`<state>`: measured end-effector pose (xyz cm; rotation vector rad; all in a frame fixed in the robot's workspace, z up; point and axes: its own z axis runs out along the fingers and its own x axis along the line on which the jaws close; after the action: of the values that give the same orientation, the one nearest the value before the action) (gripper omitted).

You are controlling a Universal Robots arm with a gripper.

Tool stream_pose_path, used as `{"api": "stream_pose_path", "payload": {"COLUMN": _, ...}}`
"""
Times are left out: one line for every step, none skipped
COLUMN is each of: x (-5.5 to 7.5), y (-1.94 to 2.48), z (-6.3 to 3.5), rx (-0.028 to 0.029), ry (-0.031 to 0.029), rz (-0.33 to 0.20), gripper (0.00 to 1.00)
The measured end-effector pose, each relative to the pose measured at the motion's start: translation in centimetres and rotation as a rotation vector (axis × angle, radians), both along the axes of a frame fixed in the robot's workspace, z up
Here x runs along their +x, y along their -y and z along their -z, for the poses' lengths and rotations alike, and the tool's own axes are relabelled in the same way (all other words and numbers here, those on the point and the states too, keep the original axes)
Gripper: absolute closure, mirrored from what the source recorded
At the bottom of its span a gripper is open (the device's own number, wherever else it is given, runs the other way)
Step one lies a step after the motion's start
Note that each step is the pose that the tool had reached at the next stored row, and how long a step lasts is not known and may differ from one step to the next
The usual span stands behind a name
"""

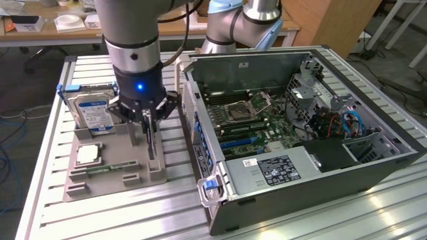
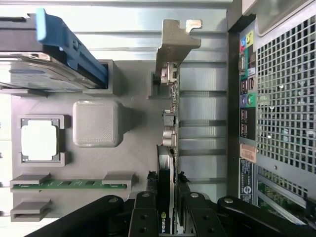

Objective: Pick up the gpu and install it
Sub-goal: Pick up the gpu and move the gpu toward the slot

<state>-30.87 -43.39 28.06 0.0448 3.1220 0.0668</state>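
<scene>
Gpu grabbed, not lifted yet.
Your gripper (image 2: 167,217) clamps the gpu (image 2: 170,64), seated in the tray (image 2: 133,163) beneath it; install into the case (image 1: 247,75) alongside remains.

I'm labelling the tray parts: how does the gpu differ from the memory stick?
The gpu stands much taller than the low memory stick. The gpu carries a silver end bracket; the memory stick has none. The gripper hangs directly over the gpu, while the memory stick sits apart from it. Both are circuit boards slotted in the grey tray.
</scene>
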Motion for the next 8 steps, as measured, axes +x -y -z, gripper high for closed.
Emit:
{"api": "stream_pose_path", "payload": {"x": 0.0, "y": 0.00, "z": -0.45, "rx": 0.0000, "ry": 0.0001, "rz": 0.000, "gripper": 0.74}}
{"api": "stream_pose_path", "payload": {"x": 0.0, "y": 0.00, "z": -0.90, "rx": 0.0000, "ry": 0.0000, "rz": 0.000, "gripper": 0.74}}
{"api": "stream_pose_path", "payload": {"x": 0.0, "y": 0.00, "z": -1.35, "rx": 0.0000, "ry": 0.0001, "rz": 0.000, "gripper": 0.74}}
{"api": "stream_pose_path", "payload": {"x": 0.0, "y": 0.00, "z": -1.80, "rx": -0.0001, "ry": 0.0000, "rz": 0.000, "gripper": 0.74}}
{"api": "stream_pose_path", "payload": {"x": 0.0, "y": 0.00, "z": -2.25, "rx": 0.0000, "ry": 0.0000, "rz": 0.000, "gripper": 0.74}}
{"api": "stream_pose_path", "payload": {"x": 0.0, "y": 0.00, "z": -2.74, "rx": 0.0001, "ry": 0.0001, "rz": 0.000, "gripper": 0.74}}
{"api": "stream_pose_path", "payload": {"x": 0.0, "y": 0.00, "z": -3.19, "rx": 0.0000, "ry": 0.0001, "rz": 0.000, "gripper": 0.74}}
{"api": "stream_pose_path", "payload": {"x": 0.0, "y": 0.00, "z": -3.64, "rx": 0.0001, "ry": 0.0000, "rz": 0.000, "gripper": 0.74}}
